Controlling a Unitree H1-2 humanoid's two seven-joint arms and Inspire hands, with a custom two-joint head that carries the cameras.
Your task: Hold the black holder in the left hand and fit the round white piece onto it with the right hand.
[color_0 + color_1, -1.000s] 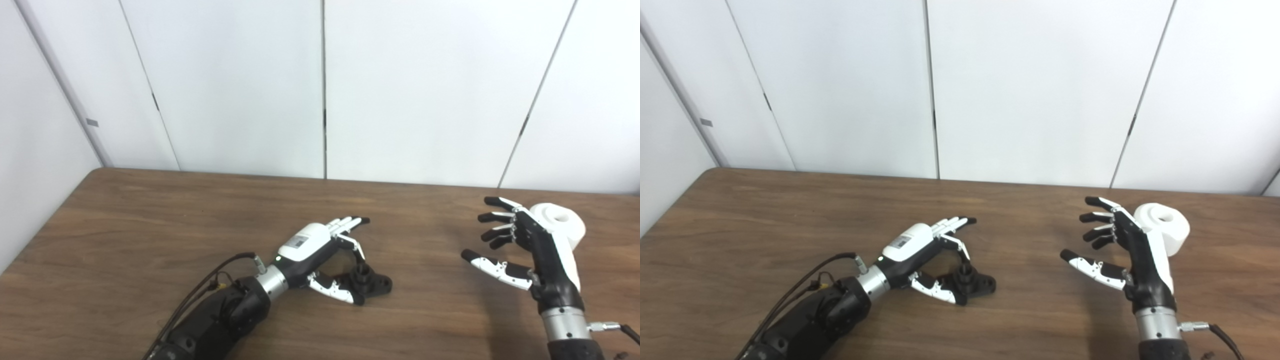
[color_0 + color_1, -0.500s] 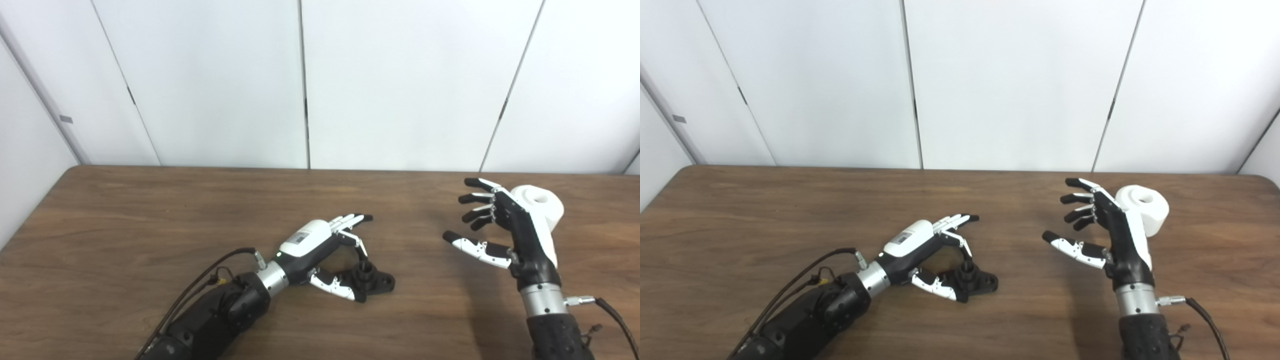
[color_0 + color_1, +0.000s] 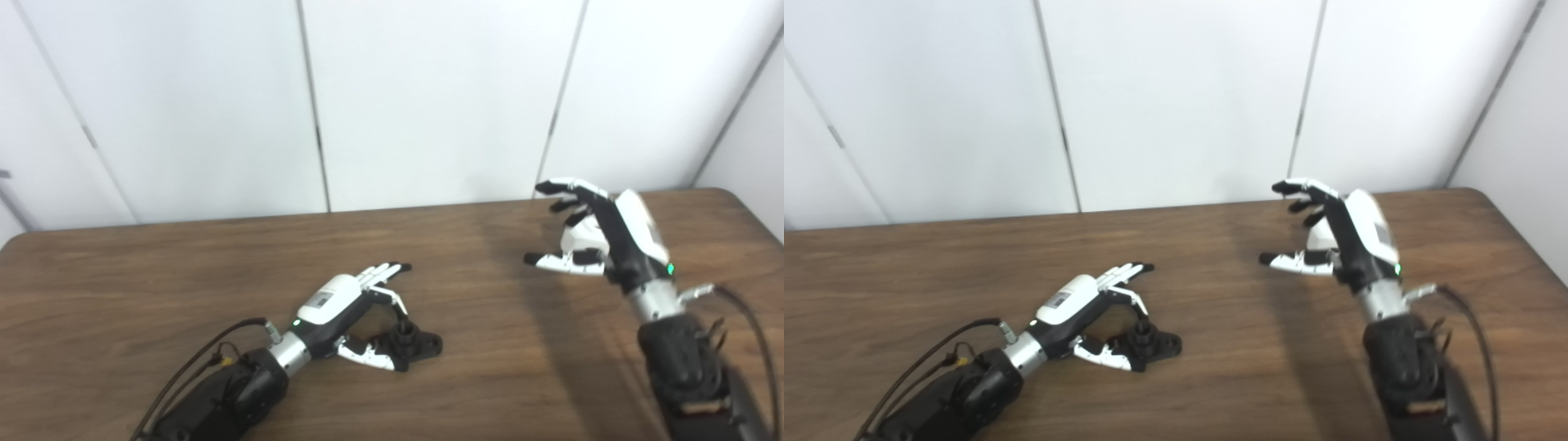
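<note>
The black holder lies flat on the brown table, its short post pointing up. My left hand rests beside it, forefinger curled down to the post and thumb against the holder's near side, the other fingers stretched out. At the far right my right hand arches palm-down over the round white piece, fingers spread, thumb pointing left. Only a small white patch of the piece shows between fingers and thumb. I cannot tell whether the hand touches it.
White wall panels rise right behind the table's far edge. The table's right corner lies close to my right hand. Cables trail from both forearms near the bottom edge.
The camera has swung to the right. My right hand has turned palm-down and moved over the white piece, now covering most of it. The left hand and holder keep their pose.
</note>
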